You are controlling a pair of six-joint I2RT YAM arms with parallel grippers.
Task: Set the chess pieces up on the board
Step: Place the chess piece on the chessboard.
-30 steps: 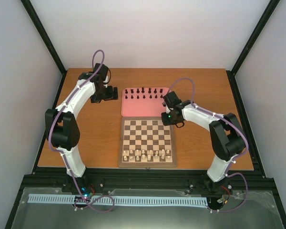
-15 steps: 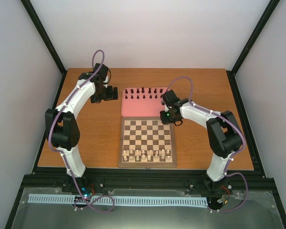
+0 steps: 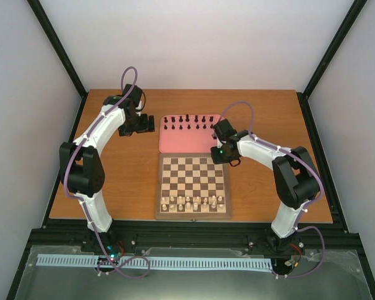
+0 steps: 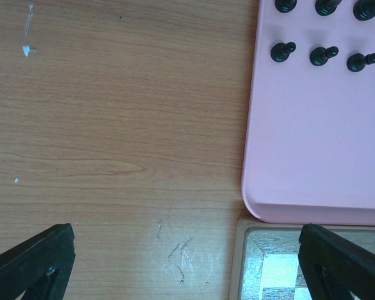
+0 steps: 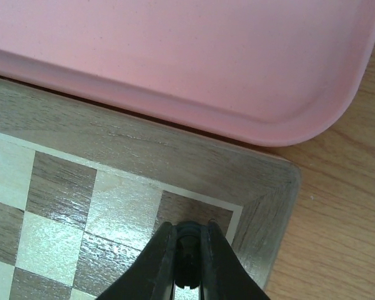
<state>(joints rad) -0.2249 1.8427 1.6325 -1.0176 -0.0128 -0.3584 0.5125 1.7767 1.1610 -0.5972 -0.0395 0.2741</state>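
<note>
A wood-grain worktop (image 4: 112, 125), scuffed with pale scratches, carries a smooth, matt pink tray (image 5: 175, 50) that looks like plastic. The board (image 5: 112, 134) shows clear wood grain, its pale squares catching a soft sheen. Black pieces (image 4: 281, 51) on the tray have a slight gloss. The right tool (image 5: 188, 230) has smooth black fingers (image 5: 162, 250) closed on a dark piece (image 5: 187, 239). The arms (image 3: 100, 128) wear glossy white shells.

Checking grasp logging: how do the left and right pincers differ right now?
The left pincer is wide open and empty; the right pincer is shut on a dark piece. The left one hangs over bare table beside the tray; the right one is over the board, at its corner square next to the tray. Both point down near one of the tray's near corners.
</note>
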